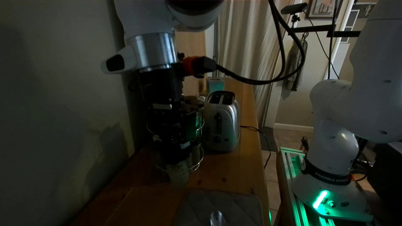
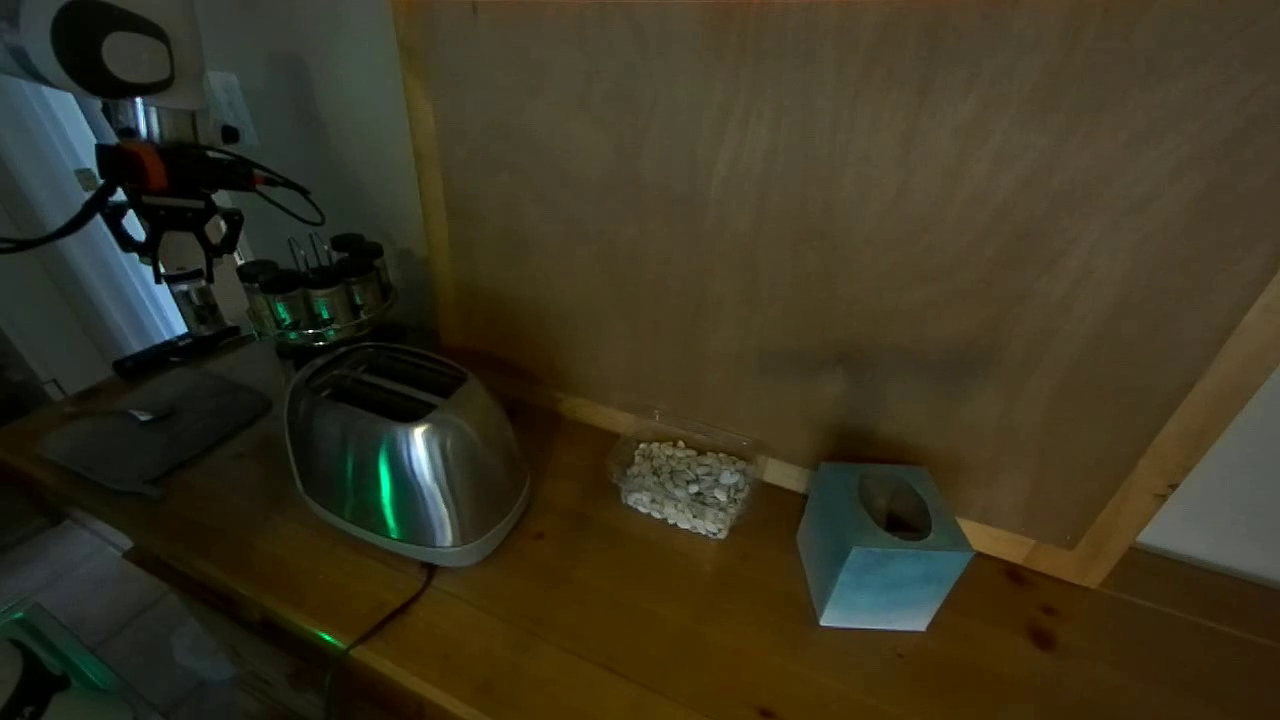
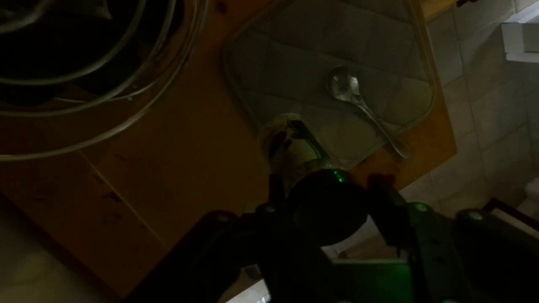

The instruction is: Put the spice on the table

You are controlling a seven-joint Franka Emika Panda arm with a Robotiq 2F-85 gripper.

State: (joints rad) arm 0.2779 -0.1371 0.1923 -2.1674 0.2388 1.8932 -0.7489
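Observation:
The spice is a clear glass jar with a dark round lid. Its glass body shows in the wrist view (image 3: 290, 147) and below my gripper in both exterior views (image 1: 178, 175) (image 2: 200, 308). My gripper (image 3: 328, 185) has its fingers on both sides of the lid and is shut on the jar; the gripper also shows in an exterior view (image 2: 184, 275). The jar hangs slightly tilted, in front of the rack and near the mat's edge. The table (image 1: 232, 175) is brown wood and lies under it. The jar's base is well above the table.
A round wire rack (image 2: 345, 325) of jars stands close beside the gripper, by the wall. A silver toaster (image 1: 221, 125) stands behind it. A grey mat (image 3: 294, 54) bears a spoon (image 3: 370, 113). A pebble box (image 2: 690, 485) and a blue tissue box (image 2: 885, 550) stand farther along.

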